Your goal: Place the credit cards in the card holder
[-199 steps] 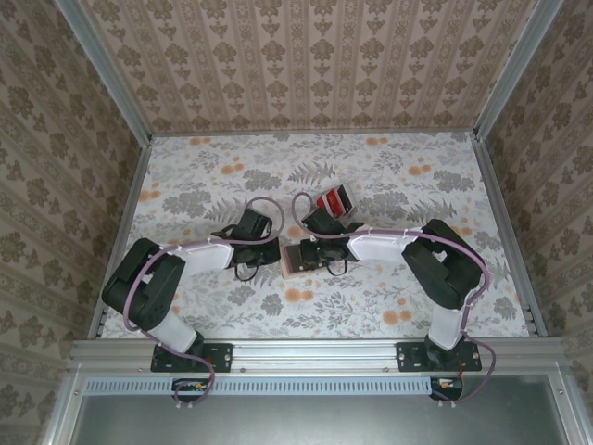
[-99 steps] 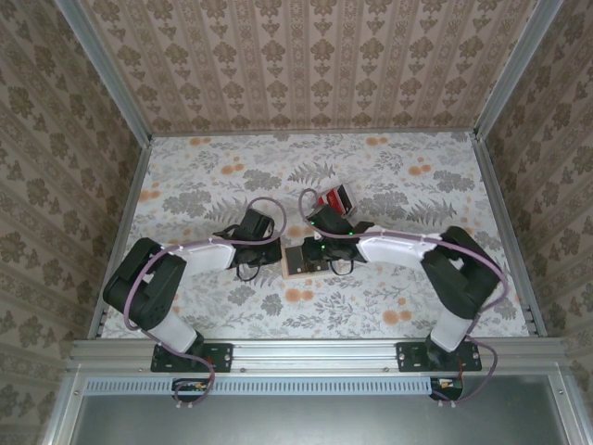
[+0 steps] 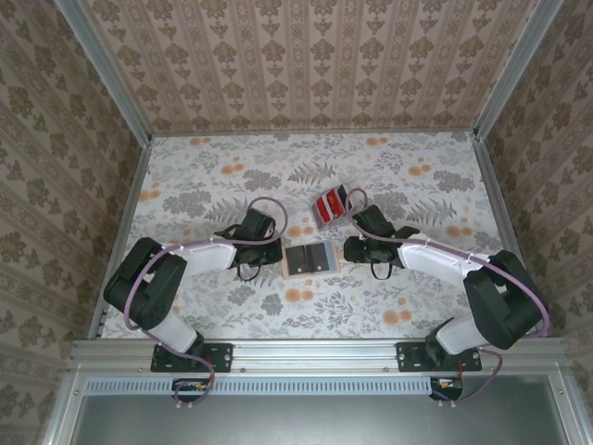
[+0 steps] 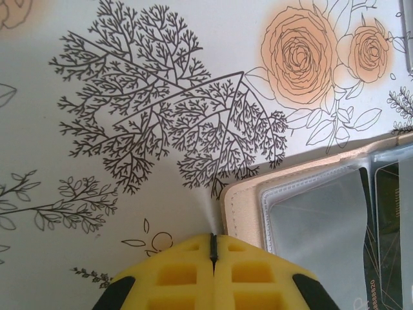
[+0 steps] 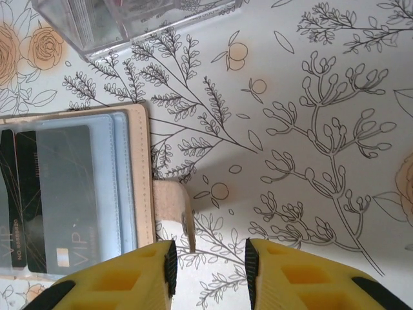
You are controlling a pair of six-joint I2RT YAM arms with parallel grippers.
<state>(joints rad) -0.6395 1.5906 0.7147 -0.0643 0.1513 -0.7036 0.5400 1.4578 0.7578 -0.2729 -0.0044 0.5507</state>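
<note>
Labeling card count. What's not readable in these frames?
- Red cards: count unclear. The top view is too small, and the right wrist view's top edge cuts off the clear box holding them.
- Card holder: far half cut off by the right edge of the left wrist view.
- Dark card in the holder: print too small and dulled by the sleeve over it, right wrist view.

Matt tan leather-like card holder (image 5: 143,169), glossy plastic sleeves (image 5: 72,187)
</note>
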